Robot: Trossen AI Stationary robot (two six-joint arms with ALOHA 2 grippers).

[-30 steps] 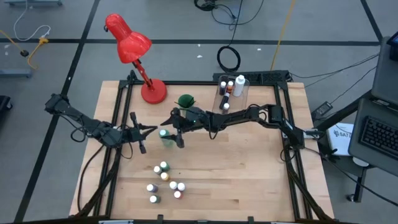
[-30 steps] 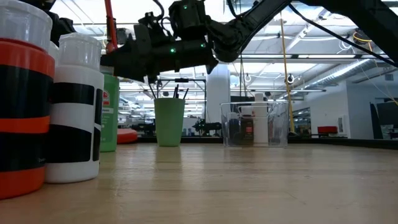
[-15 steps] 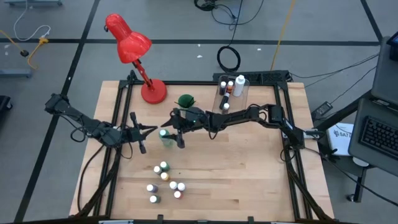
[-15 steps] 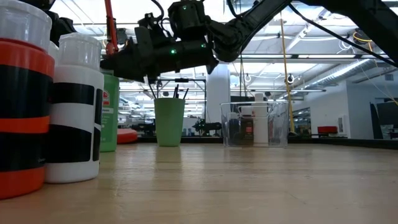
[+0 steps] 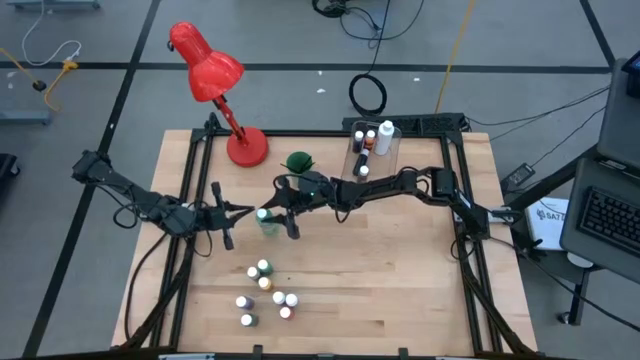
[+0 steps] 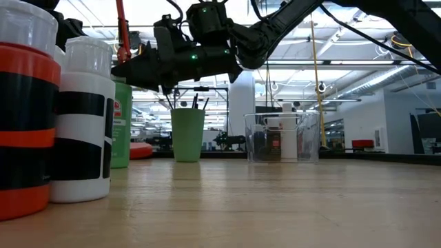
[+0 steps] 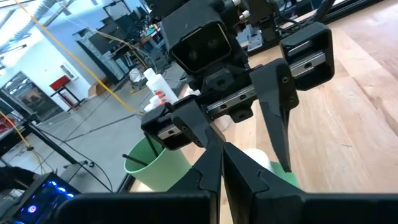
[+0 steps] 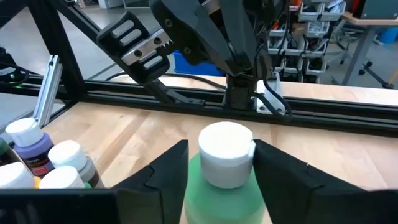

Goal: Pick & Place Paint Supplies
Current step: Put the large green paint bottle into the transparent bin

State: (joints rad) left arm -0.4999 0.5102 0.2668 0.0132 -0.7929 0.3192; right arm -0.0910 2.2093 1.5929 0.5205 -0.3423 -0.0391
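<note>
High view: right gripper [image 5: 270,212] reaching across the table [image 5: 400,290], fingers astride the tall green bottle [image 5: 266,218], which stands just in front of the green cup [image 5: 297,162]; left gripper [image 5: 240,210] close beside the same bottle, pressed together and empty. Cluster of tiny paint bottles [image 5: 265,295] near the front edge, well apart from both arms. Clear plastic bin [image 5: 372,150] at the back, holding a white bottle [image 5: 386,131] and some small bottles. Low view: right gripper [image 6: 138,69] hanging above the tabletop, green bottle [image 6: 121,124] partly hidden behind near bottles; green cup [image 6: 187,134] upright with dark brush handles [image 6: 195,102] standing in it; bin [image 6: 282,138] upright, bottles inside. Left wrist view: own fingers [image 7: 205,180] shut, pointing at the right gripper [image 7: 249,134]; a dark stick leaning in the green cup [image 7: 152,165]. Right wrist view: fingers [image 8: 168,168] set either side of the bottle's white cap [image 8: 226,152], spread and not visibly pinching. Probable step: grasp of the tall bottle. Best done by centring the neck between the fingers, closing squarely, then lifting straight up clear of the neighbouring left fingers.
</note>
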